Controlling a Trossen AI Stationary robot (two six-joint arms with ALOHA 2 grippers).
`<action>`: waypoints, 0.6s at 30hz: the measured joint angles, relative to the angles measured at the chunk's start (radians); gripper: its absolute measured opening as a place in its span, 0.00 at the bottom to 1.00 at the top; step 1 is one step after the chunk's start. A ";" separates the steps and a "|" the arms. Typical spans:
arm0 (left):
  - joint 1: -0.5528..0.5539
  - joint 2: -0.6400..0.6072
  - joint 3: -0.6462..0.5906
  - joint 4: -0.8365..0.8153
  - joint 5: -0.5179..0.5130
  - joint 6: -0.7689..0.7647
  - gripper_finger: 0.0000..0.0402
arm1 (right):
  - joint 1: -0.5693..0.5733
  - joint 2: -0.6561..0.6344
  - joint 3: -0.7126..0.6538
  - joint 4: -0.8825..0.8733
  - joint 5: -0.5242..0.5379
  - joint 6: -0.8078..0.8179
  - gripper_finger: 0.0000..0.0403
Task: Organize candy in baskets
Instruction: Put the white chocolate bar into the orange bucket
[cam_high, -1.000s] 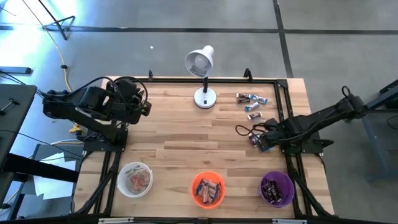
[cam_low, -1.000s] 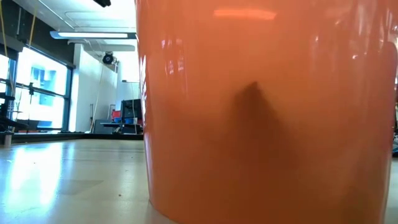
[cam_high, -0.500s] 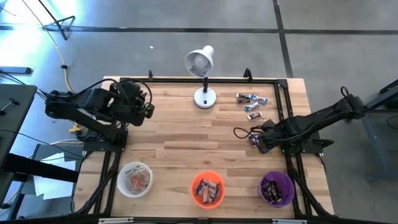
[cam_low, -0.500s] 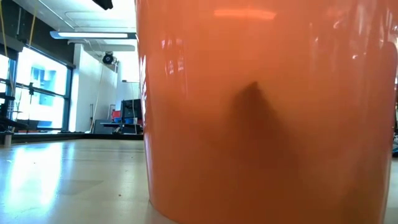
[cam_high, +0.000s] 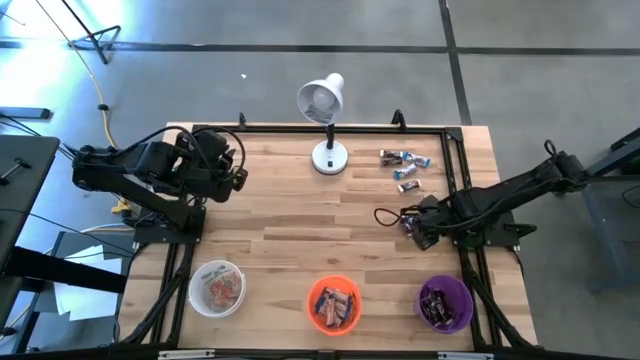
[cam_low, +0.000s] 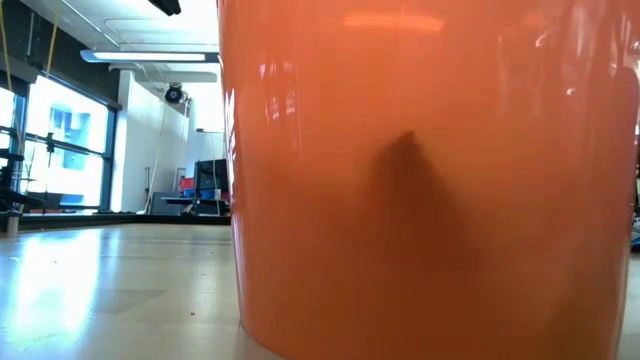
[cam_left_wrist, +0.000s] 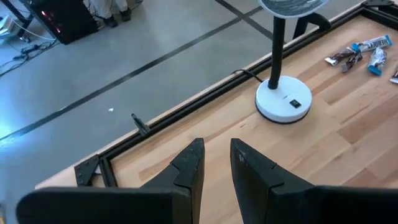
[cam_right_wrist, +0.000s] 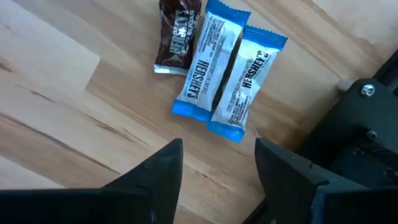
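High view: right gripper (cam_high: 413, 227) low by table's right edge, over loose candy; more candy (cam_high: 404, 164) near lamp (cam_high: 325, 118). White basket (cam_high: 217, 288), orange basket (cam_high: 334, 304), purple basket (cam_high: 444, 304) along near edge, all part-filled.

Low view: orange basket wall only.

Left wrist: left gripper (cam_left_wrist: 215, 163) idle, fingers narrow, empty.

Right wrist: jaws wide, nothing held; two blue bars (cam_right_wrist: 225, 69) plus brown one (cam_right_wrist: 178, 32) just ahead. Judged: pick step; next needs descent, one bar only. Arm base (cam_right_wrist: 357, 130) crowds.
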 joint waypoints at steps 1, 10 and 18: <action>0.000 0.000 0.000 0.000 0.001 0.005 0.16 | 0.000 0.002 0.000 0.001 -0.005 -0.013 0.49; 0.000 0.000 0.000 -0.001 0.017 0.026 0.16 | 0.000 0.004 0.008 0.085 -0.032 -0.134 0.49; 0.000 0.000 0.000 -0.001 0.052 0.015 0.16 | 0.000 0.006 -0.012 0.065 -0.023 -0.254 0.49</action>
